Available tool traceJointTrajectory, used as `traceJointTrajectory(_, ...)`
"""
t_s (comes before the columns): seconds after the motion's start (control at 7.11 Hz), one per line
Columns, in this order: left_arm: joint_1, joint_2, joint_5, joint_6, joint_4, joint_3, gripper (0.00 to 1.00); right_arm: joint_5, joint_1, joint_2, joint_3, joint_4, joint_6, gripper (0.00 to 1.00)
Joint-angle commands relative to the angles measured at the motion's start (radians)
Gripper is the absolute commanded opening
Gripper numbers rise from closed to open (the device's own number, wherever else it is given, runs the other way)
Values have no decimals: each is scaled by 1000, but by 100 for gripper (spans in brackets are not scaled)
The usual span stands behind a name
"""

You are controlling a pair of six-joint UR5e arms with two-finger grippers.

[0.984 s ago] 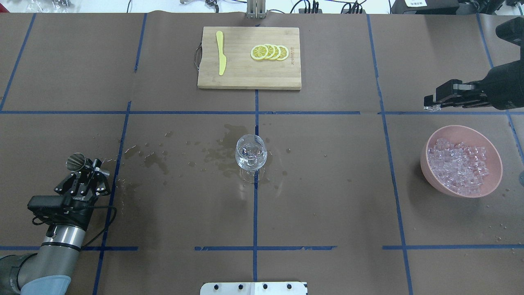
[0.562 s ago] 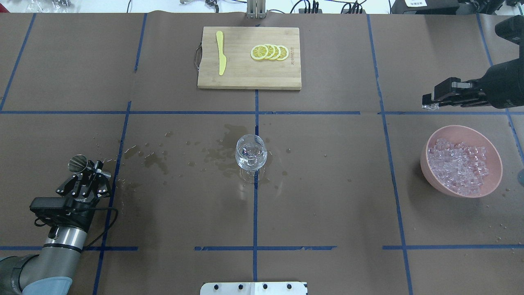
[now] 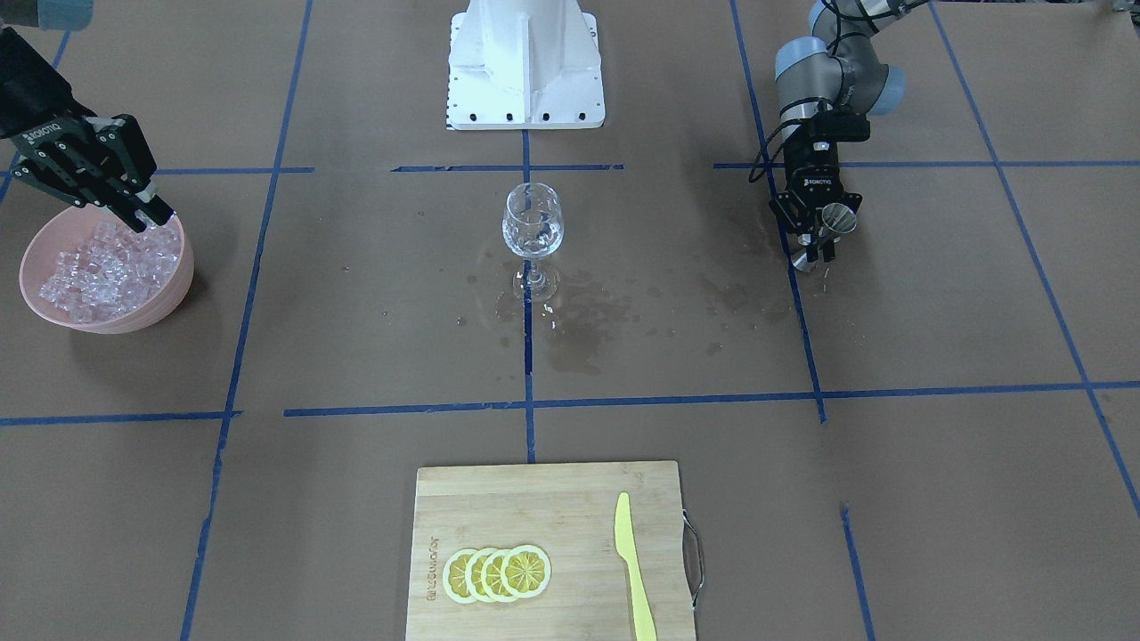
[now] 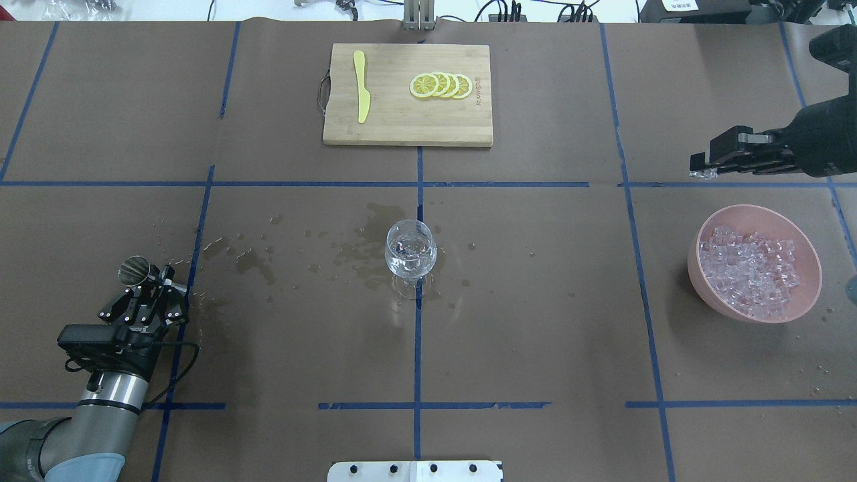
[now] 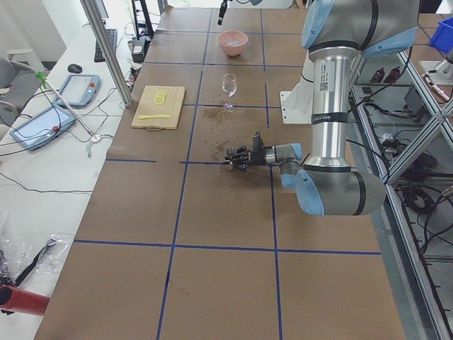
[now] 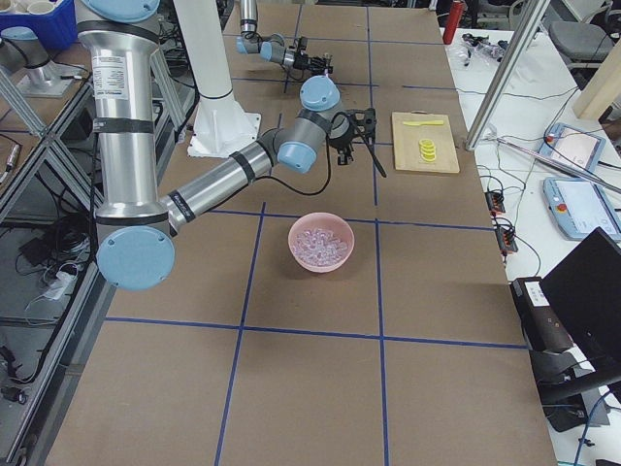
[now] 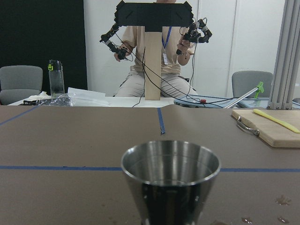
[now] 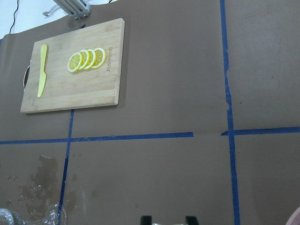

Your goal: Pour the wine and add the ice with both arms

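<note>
A big brown surface [image 4: 535,335] with blue tape lines holds everything. The left arm [image 4: 100,402] reaches out low, so its tool lies almost flat, close to the surface. The right arm [image 6: 223,180] is lifted up, and its tool points down at a slant. A wooden board [image 4: 407,120] sits at the far side, with a yellow knife [image 4: 361,87] and four lemon slices [image 4: 442,86] on it. A pink bowl [image 4: 770,211] on the right is full of ice [image 4: 750,271]. A clear glass [image 4: 410,251] stands in the middle, well apart from both arms. The left tool [image 4: 150,278] is closed around a small steel cup [image 4: 134,270], which stands upright with its mouth up. I cannot tell if the wine is in the cup. The right tool [image 4: 699,167] hangs in the air near the bowl, its fingers [image 8: 146,219] pinched almost together on one small ice cube [image 4: 703,174]. Dark wet spots [image 4: 254,258] lie on the surface between the glass and the left tool.
</note>
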Motion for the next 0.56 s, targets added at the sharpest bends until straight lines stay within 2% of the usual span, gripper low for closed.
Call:
traceJointTrajectory(0.0,0,0,0,5,-1,1,37,0,0,0,2,0,0,0)
traceJointTrajectory(0.14,0,0,0,6,-2,-2,41,0,-2,0,2,0,0,0)
traceJointTrajectory(0.28,0,0,-2,8,-2,-7,60,0,-2,0,2,0,0,0)
traceJointTrajectory(0.42,-1,0,-5,9,-5,-8,100,0,-2,0,2,0,0,0)
